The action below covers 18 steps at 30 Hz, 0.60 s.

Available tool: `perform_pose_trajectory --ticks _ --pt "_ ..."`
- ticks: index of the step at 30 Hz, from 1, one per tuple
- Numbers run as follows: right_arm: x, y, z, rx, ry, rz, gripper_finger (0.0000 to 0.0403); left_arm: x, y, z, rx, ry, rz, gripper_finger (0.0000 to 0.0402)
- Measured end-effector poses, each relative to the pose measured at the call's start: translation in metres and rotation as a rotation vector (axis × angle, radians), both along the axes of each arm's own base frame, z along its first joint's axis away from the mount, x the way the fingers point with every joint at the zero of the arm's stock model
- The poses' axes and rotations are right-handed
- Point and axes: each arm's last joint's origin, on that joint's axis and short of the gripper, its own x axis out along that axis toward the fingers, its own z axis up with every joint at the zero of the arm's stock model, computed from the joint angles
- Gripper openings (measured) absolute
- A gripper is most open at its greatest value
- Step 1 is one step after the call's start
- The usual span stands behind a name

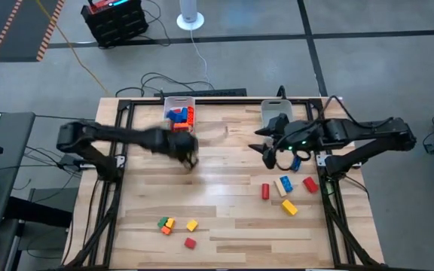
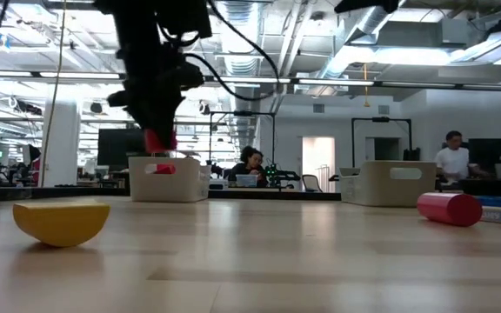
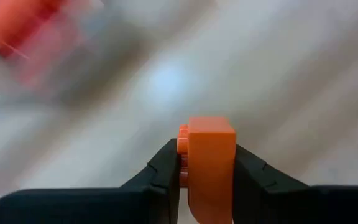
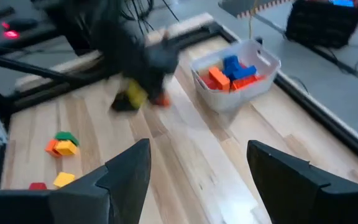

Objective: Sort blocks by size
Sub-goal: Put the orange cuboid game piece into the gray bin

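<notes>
Gripping an orange block (image 3: 209, 163) between my left gripper's (image 3: 207, 171) two dark fingers (image 3: 166, 171), I hold it above the bench (image 1: 224, 188), a little way in from the far edge and just in front of the clear bin (image 1: 179, 102) that stands there. That bin already holds blue and orange blocks (image 4: 234, 71).

My right gripper (image 4: 194, 171) hangs over the right side of the bench with its fingers spread wide and nothing between them, close to the second bin (image 1: 275, 111) at the far edge.

On the bench near the right edge lie a red block (image 1: 265, 191), a tan and blue block (image 1: 284, 185), another red block (image 1: 310, 184) and a yellow block (image 1: 289, 207). Toward the near left corner sits a small cluster of green, orange and yellow blocks (image 1: 165, 224), with a yellow block (image 1: 192, 225) and a red block (image 1: 190, 242) just beside it. Beyond the bench, people (image 2: 252, 165) sit in the room behind.
</notes>
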Motion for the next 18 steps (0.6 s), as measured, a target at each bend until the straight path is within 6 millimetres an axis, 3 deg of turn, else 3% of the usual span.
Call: perform_pose_trajectory --ticks 5,9,14,18 --pt "0.019 0.008 -0.017 0.053 0.056 -0.022 0.029 -0.025 0.077 0.018 0.078 -0.008 0.049 0.0082" --pt "0.036 0.021 -0.032 0.09 0.096 -0.014 0.029 -0.045 0.118 0.019 0.07 -0.003 0.081 0.0082" --pt "0.046 0.033 -0.047 0.154 0.135 -0.039 0.029 -0.053 0.139 0.021 0.024 -0.078 0.057 0.0082" --pt "0.046 0.034 -0.052 0.194 0.162 -0.083 0.029 -0.038 0.139 0.029 -0.035 -0.29 -0.083 0.0082"
